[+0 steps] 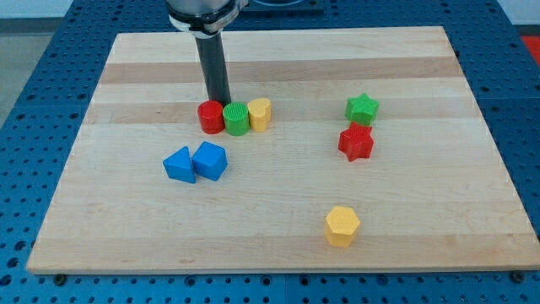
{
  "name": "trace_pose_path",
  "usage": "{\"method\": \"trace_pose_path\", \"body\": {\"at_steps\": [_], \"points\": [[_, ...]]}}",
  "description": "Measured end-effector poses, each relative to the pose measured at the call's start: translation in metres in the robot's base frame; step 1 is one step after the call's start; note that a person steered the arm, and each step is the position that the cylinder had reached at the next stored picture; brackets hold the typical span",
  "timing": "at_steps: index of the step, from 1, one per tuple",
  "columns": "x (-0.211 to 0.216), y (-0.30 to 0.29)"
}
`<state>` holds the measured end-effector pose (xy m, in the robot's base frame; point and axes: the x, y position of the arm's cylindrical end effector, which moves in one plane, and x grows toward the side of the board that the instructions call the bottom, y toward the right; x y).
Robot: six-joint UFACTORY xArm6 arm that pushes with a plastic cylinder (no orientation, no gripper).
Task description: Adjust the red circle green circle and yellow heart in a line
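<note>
The red circle (210, 116), green circle (237, 119) and yellow heart (260, 114) stand side by side in a row, touching, left of the board's middle toward the view's top. My tip (221, 103) comes down just behind the row, at the seam between the red circle and the green circle, touching or nearly touching them. The rod rises from there to the view's top edge.
A blue triangle (178, 165) and a blue block (210, 160) touch each other below the row. A green star (362, 108) sits above a red star (356, 142) at the right. A yellow hexagon (342, 225) lies near the wooden board's (118, 67) bottom edge.
</note>
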<state>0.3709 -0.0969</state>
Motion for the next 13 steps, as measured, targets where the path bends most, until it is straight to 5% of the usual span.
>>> {"method": "trace_pose_path", "body": {"at_steps": [2, 5, 7, 13], "points": [[0.009, -0.049], [0.085, -0.044], [0.087, 0.011], [0.064, 0.017]]}}
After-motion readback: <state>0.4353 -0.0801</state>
